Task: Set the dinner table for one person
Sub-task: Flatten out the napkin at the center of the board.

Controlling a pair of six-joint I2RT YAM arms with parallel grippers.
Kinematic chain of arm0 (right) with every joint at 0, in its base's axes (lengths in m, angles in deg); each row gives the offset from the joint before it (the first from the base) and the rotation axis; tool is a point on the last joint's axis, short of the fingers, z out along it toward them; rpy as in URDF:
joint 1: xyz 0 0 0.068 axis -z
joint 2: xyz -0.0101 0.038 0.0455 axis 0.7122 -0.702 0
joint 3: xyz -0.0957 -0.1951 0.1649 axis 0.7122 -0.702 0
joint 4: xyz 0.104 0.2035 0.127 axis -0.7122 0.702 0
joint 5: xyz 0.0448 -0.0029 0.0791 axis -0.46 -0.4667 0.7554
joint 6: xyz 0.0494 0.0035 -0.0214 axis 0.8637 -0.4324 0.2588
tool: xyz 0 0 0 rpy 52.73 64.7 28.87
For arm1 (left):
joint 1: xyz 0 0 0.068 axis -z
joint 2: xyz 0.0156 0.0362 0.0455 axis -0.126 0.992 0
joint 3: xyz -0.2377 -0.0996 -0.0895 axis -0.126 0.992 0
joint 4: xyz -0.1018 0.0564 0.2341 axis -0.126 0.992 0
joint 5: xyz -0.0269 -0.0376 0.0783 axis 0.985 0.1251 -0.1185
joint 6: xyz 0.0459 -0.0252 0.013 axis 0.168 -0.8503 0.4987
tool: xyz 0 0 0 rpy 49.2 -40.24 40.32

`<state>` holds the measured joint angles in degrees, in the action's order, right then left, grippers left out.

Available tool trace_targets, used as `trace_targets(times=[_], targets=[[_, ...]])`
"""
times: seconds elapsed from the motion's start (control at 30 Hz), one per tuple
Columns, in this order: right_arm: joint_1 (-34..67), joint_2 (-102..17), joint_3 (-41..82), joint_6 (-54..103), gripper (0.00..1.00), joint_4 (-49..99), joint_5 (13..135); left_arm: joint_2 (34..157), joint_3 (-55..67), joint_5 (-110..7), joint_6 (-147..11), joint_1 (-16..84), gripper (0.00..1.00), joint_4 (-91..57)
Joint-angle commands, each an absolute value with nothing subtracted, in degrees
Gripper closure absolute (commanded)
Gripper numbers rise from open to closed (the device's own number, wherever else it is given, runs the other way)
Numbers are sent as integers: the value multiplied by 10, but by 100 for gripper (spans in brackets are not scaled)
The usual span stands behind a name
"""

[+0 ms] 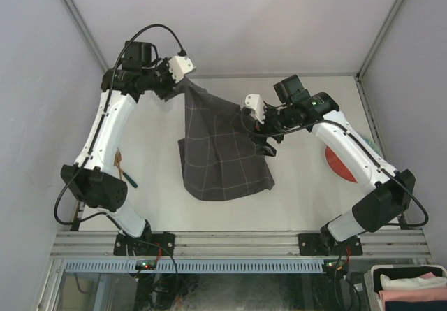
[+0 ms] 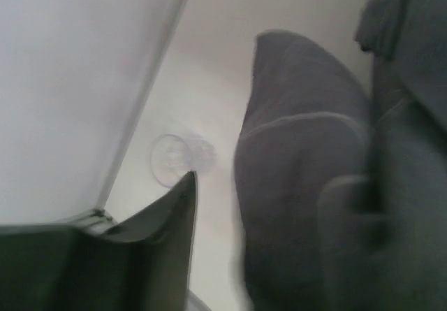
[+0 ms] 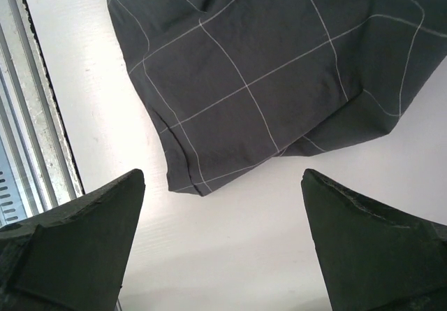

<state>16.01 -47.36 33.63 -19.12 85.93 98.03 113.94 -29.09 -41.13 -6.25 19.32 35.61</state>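
Observation:
The dark grey checked cloth [image 1: 220,157] hangs above the off-white dinner table [image 1: 307,196], its upper corner drawn up towards my left gripper [image 1: 174,87]. In the left wrist view a thick fold of the cloth [image 2: 300,157] fills the right side. One finger [image 2: 178,213] stands apart from the fold with bare table between them, and the other finger is blurred against the cloth. My right gripper [image 1: 268,145] hovers at the cloth's right edge. It stands wide open [image 3: 222,178] over bare table, and the cloth's corner [image 3: 192,185] lies just ahead of it.
A red plate [image 1: 340,165] lies partly under the right arm. A clear glass [image 2: 178,158] stands by the left wall. A wooden utensil [image 1: 119,159] and a teal-handled one [image 1: 130,180] lie beside the left arm. A bin of folded cloths [image 1: 408,286] sits below the table's near right corner.

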Motion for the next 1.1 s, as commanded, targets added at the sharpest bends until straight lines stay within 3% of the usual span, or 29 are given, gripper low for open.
trace_targets(times=[0.0,0.03,0.07,0.1,0.23,0.47,0.5,0.53,0.57,0.6,0.67,0.7,0.77,0.83,1.07], targets=[[156,-469,344,-189,6,840,982,1183,-331,-329,-80,187,90,491],[156,-471,345,-188,6,839,983,1182,-327,-333,-85,186,97,490],[156,-473,347,-188,6,837,984,1178,-321,-337,-87,186,95,487],[156,-476,348,-188,6,834,986,1171,-309,-342,-89,187,80,477],[156,-494,358,-187,5,820,991,1136,-258,-370,-95,187,2,421],[159,-527,382,-205,5,814,998,1138,-341,-392,-75,186,0,486],[159,-531,383,-207,5,811,998,1133,-342,-392,-72,186,4,491],[159,-535,384,-208,5,808,1000,1129,-340,-388,-65,186,38,498],[159,-540,386,-207,5,803,1001,1123,-333,-385,-64,186,84,496],[160,-544,389,-207,5,799,1002,1114,-319,-387,-74,186,98,483],[161,-553,397,-205,5,796,1007,1099,-287,-391,-84,187,100,457],[160,-556,400,-204,5,793,1010,1095,-275,-394,-89,187,88,447],[160,-560,404,-203,5,790,1014,1094,-267,-400,-94,188,31,442],[162,-564,407,-207,5,793,1015,1099,-270,-406,-100,187,2,441],[171,-593,445,-205,5,792,1064,1105,-277,-408,-109,193,0,447]])
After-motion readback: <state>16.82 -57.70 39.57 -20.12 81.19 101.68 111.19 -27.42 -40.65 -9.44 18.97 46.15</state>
